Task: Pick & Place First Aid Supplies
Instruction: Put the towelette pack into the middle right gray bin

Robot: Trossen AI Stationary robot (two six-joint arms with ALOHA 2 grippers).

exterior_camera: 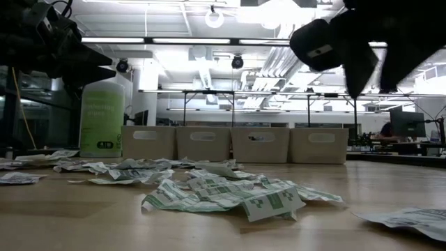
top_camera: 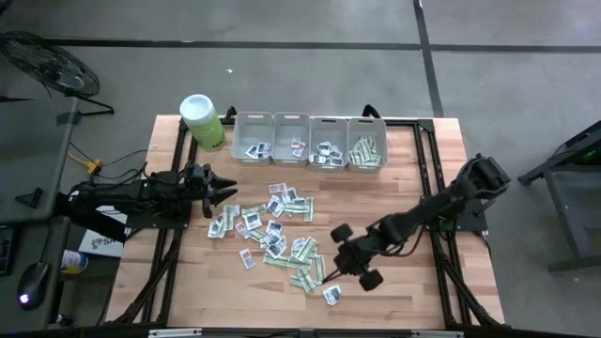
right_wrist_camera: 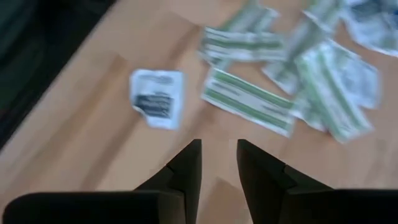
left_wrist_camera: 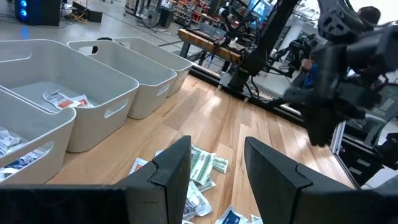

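Observation:
The first aid supplies [top_camera: 272, 230] lie scattered flat on the wooden table's middle: squarish white packets and green-and-white strips. More of them lie in the grey bins. My right gripper [right_wrist_camera: 217, 158] hovers over the pile's near right end, slanting down, open by a narrow gap with nothing between its fingers. Just beyond its fingertips lie a lone white packet with dark print [right_wrist_camera: 157, 98] and a green-and-white strip [right_wrist_camera: 249, 99]. My left gripper [top_camera: 225, 193] waits open at the pile's left, held level above the table.
A row of grey bins [top_camera: 310, 122] stands along the far edge, with a lime-green canister [top_camera: 203, 120] to its left. Bare wood lies to the right of the pile and along the near edge [top_camera: 404, 300].

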